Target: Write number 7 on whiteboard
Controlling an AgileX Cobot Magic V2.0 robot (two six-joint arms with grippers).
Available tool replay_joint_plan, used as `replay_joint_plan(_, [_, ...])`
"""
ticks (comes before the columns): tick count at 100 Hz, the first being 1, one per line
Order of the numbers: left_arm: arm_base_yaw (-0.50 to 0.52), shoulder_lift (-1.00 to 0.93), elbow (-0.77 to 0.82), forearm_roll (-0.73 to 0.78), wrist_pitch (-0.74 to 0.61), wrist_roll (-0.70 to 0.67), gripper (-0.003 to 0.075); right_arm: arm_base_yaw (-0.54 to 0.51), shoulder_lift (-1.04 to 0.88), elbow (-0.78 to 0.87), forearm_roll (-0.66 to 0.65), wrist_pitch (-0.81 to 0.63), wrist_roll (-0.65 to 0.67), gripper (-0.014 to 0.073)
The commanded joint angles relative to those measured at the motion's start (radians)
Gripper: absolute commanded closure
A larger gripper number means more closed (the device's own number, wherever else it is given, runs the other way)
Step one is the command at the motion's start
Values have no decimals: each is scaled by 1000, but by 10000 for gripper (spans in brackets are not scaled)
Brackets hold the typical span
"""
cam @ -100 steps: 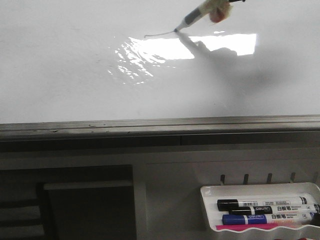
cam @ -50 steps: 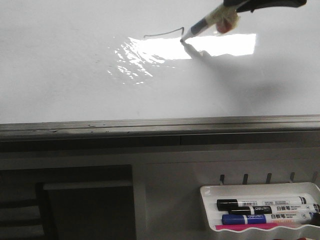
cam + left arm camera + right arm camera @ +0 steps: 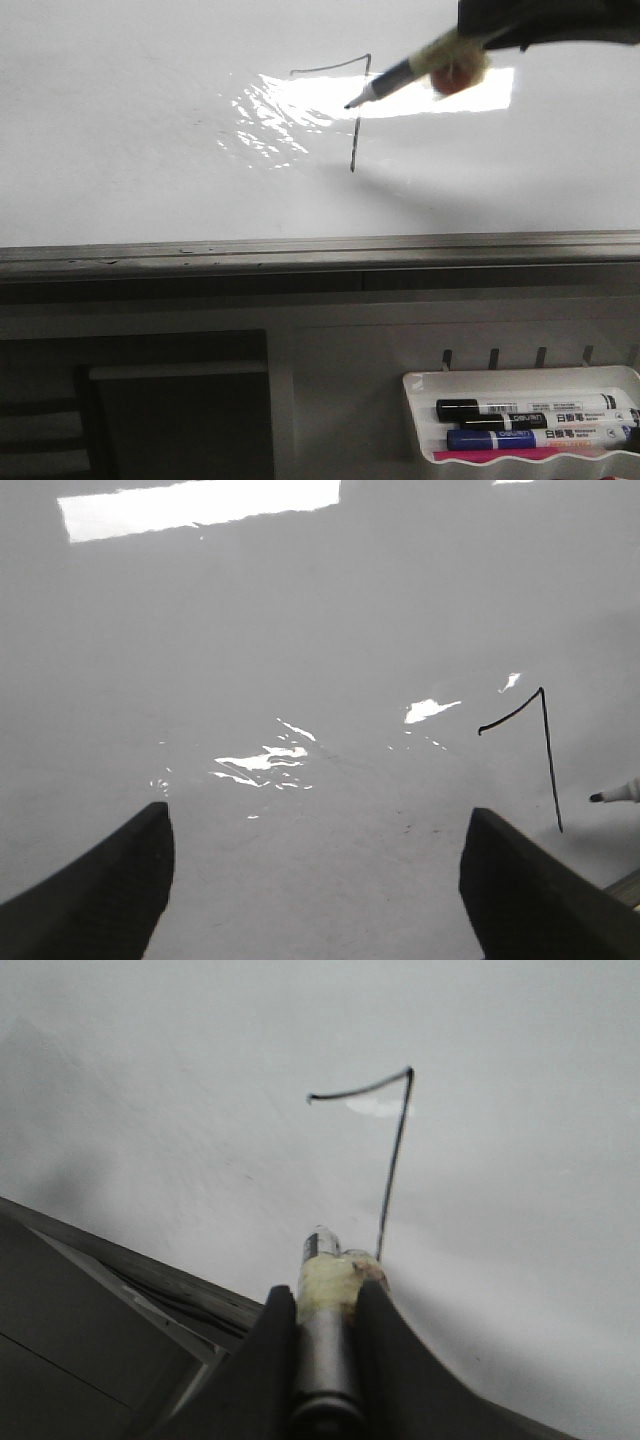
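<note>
Left hand: black tapered fingers; right hand: black, smooth, matte fingers.

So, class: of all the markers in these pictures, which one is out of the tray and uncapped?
The marker clamped in the right gripper, its bare tip beside the number 7. The other markers lie capped in the tray.

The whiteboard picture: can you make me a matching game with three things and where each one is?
Things:
1. number 7
2. marker
3. blue pen

Places:
A. lying in the white tray below the board
B. drawn on the whiteboard
C. held in the right gripper

Pairs: 1-B, 2-C, 3-A
</note>
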Motion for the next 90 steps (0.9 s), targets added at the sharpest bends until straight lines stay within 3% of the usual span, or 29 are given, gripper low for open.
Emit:
replay_joint_plan(1, [1, -12, -32, -15, -77, -7, 177, -6, -75, -36, 13, 44, 11, 655])
replay_joint_plan(17, [-78, -10, -32, -15, -62, 84, 177, -6, -105, -86, -19, 111, 57, 655])
replay_joint_plan(36, [-269, 26, -32, 4, -103, 159, 177, -6, -66, -166, -242, 202, 194, 655])
replay_joint_plan(48, [-365, 80, -36, 11, -122, 165, 177, -6, -14, -224, -360, 342, 267, 655])
replay_joint_plan(61, [-441, 162, -63, 17, -124, 178, 177, -6, 38, -278, -376, 469, 277, 655])
replay_joint_plan(90, [-507, 280, -122, 90, -122, 178, 177, -6, 60, -311, -387, 502, 283, 655])
